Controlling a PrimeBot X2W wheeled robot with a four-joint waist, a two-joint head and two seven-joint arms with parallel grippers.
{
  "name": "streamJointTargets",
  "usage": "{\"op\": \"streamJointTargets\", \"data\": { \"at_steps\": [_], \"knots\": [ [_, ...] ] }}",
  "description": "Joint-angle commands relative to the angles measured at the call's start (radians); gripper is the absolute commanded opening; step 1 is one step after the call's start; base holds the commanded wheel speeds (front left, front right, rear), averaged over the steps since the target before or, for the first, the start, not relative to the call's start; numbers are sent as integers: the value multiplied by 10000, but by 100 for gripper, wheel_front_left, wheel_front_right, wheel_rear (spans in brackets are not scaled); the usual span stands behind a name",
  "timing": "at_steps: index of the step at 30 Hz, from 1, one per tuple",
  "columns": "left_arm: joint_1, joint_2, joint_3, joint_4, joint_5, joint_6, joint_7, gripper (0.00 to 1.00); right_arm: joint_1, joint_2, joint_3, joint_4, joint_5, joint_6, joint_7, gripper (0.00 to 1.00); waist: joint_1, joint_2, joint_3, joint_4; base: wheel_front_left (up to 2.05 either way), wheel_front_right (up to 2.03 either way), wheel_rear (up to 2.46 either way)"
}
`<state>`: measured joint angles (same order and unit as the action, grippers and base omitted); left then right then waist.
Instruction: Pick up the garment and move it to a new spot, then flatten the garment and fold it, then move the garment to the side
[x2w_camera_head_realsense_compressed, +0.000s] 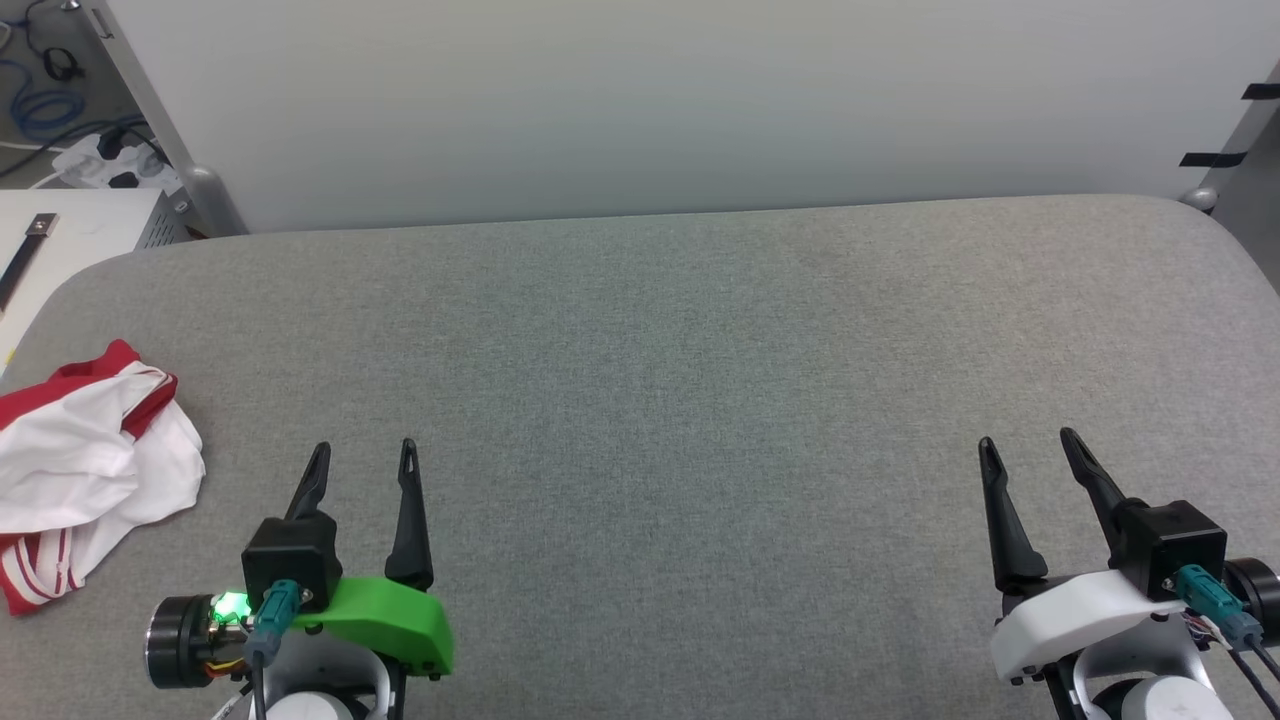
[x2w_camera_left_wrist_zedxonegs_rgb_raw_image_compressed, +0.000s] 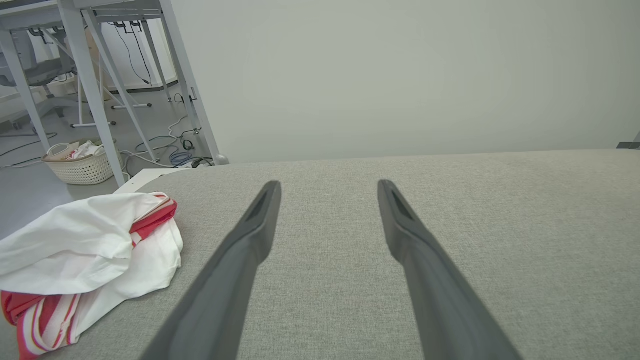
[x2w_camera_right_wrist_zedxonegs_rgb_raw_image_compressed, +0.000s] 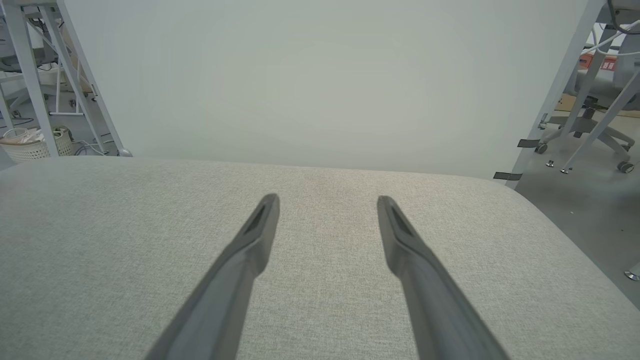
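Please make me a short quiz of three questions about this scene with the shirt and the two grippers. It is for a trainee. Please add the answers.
1. True or false: the left gripper is open and apart from the shirt.
2. The right gripper is: A) open and empty, B) shut on the shirt, C) pressing a sleeve flat.
3. Fill in: the shirt lies crumpled on the grey table, on the robot's ___ side.

Key: 1 true; 2 A; 3 left.
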<state>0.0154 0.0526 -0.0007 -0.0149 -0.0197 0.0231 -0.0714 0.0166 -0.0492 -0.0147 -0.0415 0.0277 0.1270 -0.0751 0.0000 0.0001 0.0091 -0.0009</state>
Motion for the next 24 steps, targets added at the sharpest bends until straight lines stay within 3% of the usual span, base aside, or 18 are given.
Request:
{"op": "streamJointTargets", "data": {
  "at_steps": [1,24],
  "knots": [
    [-62,-1,-20,-20,37,23,-124,100,-19,-3,6,-91,-26,12,-110,100,0,-1,-9,1,0,0,0],
    [63,-11,116,173,-573,-104,-601,100,198,-5,-13,-268,345,18,-581,100,0,-1,-65,5,0,0,0]
  ]
}}
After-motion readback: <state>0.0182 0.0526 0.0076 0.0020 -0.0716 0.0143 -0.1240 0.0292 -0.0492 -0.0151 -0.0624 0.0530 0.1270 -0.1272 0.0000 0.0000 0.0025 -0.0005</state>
